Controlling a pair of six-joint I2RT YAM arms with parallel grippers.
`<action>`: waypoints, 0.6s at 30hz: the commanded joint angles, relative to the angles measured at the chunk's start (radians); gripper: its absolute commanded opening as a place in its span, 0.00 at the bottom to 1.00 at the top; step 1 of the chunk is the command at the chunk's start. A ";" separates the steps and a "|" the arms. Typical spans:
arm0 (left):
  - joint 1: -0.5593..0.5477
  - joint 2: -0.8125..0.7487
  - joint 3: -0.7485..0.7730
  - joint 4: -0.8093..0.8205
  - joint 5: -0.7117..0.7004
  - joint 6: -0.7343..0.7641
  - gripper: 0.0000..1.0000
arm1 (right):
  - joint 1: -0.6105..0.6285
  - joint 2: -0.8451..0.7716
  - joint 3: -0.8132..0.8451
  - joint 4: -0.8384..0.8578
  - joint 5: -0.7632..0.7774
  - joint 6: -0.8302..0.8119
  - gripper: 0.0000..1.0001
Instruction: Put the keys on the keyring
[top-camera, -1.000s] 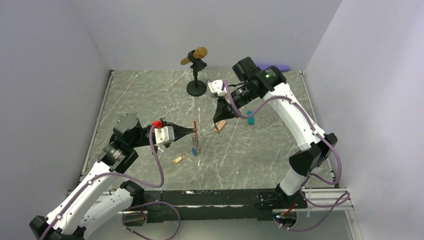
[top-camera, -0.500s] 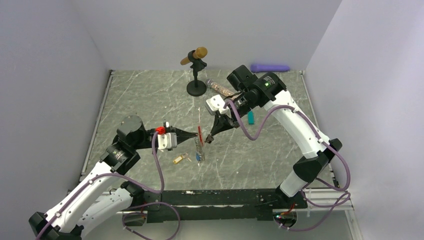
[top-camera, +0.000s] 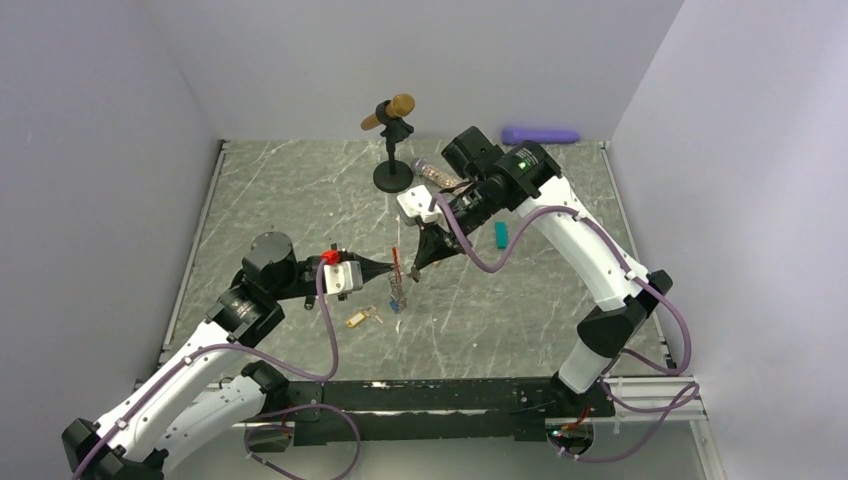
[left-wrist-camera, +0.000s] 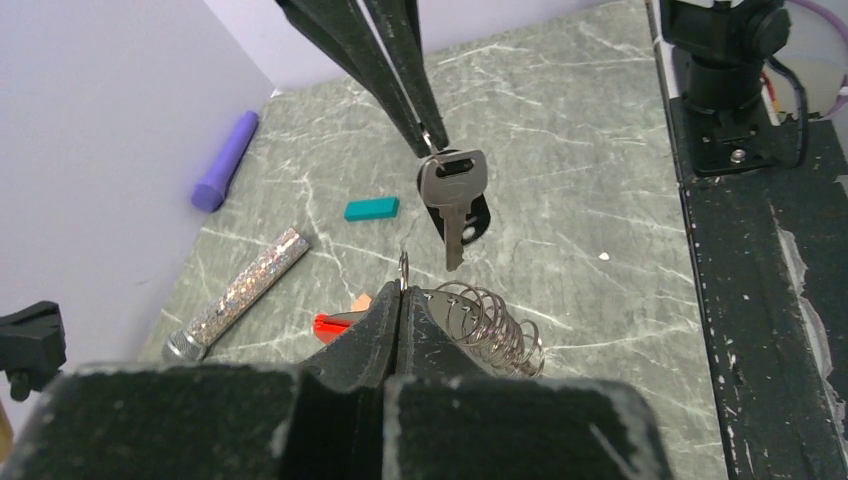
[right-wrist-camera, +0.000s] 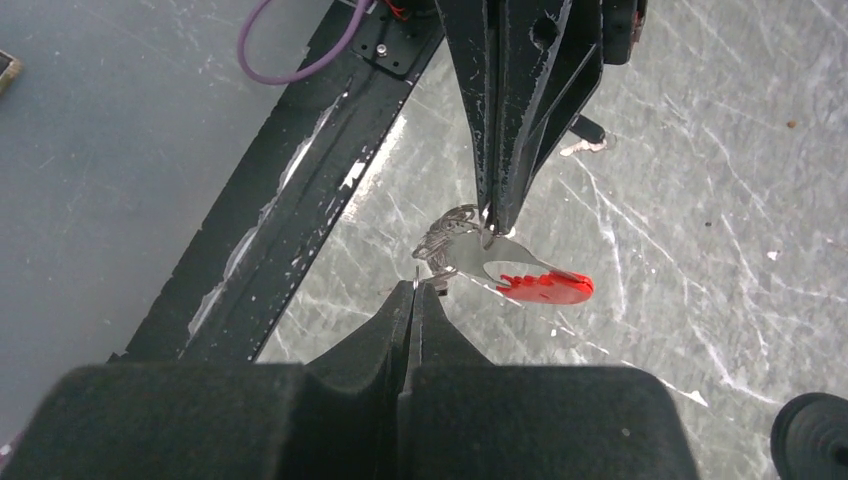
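Observation:
My left gripper (top-camera: 392, 268) (left-wrist-camera: 402, 295) is shut on the keyring, held in the air. Its red clip (right-wrist-camera: 545, 285) (top-camera: 397, 261) and silvery coil (left-wrist-camera: 495, 325) stick out on either side of the fingers, and a thin wire loop pokes up between the tips. My right gripper (top-camera: 414, 267) (right-wrist-camera: 415, 290) is shut on a silver key (left-wrist-camera: 452, 196) with a black tag (left-wrist-camera: 479, 216). That key hangs just above and beyond the left fingertips, a short gap from the loop. A yellow-tagged key (top-camera: 359, 318) lies on the table below. A small blue tag (top-camera: 397, 306) shows by the coil's lower end.
A teal block (left-wrist-camera: 371, 208) (top-camera: 501, 233), a glittery tube (left-wrist-camera: 240, 290) and a purple cylinder (left-wrist-camera: 225, 160) (top-camera: 540, 135) lie on the far side of the marble table. A microphone stand (top-camera: 393, 175) stands at the back. The black base rail (left-wrist-camera: 760, 280) runs along the near edge.
The right arm has swung left and down with its key until its tip nearly meets the left gripper's. The left gripper has barely moved with the keyring.

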 joint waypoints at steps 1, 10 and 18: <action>-0.006 0.005 0.011 0.035 -0.056 -0.021 0.00 | 0.013 -0.002 0.031 0.047 0.065 0.089 0.00; -0.010 0.033 0.025 0.021 -0.069 -0.042 0.00 | 0.060 -0.017 0.002 0.171 0.233 0.222 0.00; -0.010 0.055 0.044 0.011 -0.080 -0.100 0.00 | 0.107 0.008 0.027 0.199 0.345 0.256 0.00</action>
